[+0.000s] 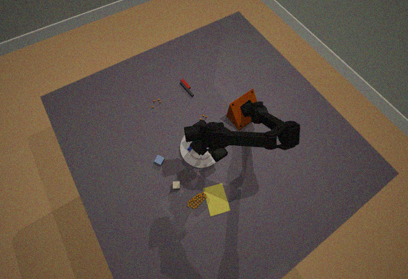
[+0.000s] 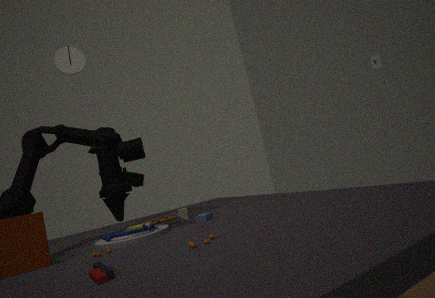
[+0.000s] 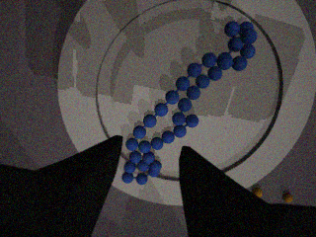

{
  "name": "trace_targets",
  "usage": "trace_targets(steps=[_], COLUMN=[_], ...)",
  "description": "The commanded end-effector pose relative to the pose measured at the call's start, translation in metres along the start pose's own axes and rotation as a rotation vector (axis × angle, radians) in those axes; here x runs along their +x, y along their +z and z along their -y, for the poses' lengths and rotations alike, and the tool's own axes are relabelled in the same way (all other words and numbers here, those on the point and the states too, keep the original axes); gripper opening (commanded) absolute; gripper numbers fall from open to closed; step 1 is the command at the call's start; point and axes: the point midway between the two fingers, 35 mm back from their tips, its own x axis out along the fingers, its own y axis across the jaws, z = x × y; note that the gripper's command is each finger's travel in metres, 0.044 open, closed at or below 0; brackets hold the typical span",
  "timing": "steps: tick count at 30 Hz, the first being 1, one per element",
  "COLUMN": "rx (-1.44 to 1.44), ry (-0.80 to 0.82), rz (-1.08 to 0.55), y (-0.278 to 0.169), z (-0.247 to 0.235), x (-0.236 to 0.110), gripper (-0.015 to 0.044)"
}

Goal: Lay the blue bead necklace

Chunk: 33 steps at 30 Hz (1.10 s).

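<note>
The round white bead board point(image 1: 199, 163) point(image 2: 104, 241) point(image 3: 74, 99) lies on the purple mat, with a thin circular groove point(image 3: 100, 118) in it. The blue bead necklace point(image 3: 183, 104) point(image 2: 119, 233) point(image 1: 189, 149) lies doubled in a straight strand across the board's middle. One bunched end sits on the groove near my fingers and the other end stops just inside the groove on the far side. My gripper point(image 3: 151, 148) point(image 2: 119, 217) point(image 1: 199, 139) hovers a little above the board over the bunched end. Its fingers stand partly apart with nothing between them.
An orange wedge stand point(image 1: 240, 109) point(image 2: 21, 243) stands beside the arm. A yellow sheet point(image 1: 216, 199), an orange bead pile point(image 1: 196, 200), a beige cube point(image 1: 176, 184) and a light blue cube point(image 1: 159, 159) lie around the board. A red and grey block point(image 1: 186, 86) point(image 2: 100, 273) and loose orange beads point(image 1: 157, 101) point(image 3: 257, 192) lie farther off.
</note>
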Motion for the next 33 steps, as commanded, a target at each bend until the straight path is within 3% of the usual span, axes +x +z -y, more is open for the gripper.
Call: trace_targets(steps=[1, 33], rx=[0.039, 0.039], ry=[0.006, 0.007], rz=[-0.008, -0.007], y=[0.003, 0.003], z=[-0.002, -0.003], x=[-0.002, 0.037], gripper=[0.012, 0.012])
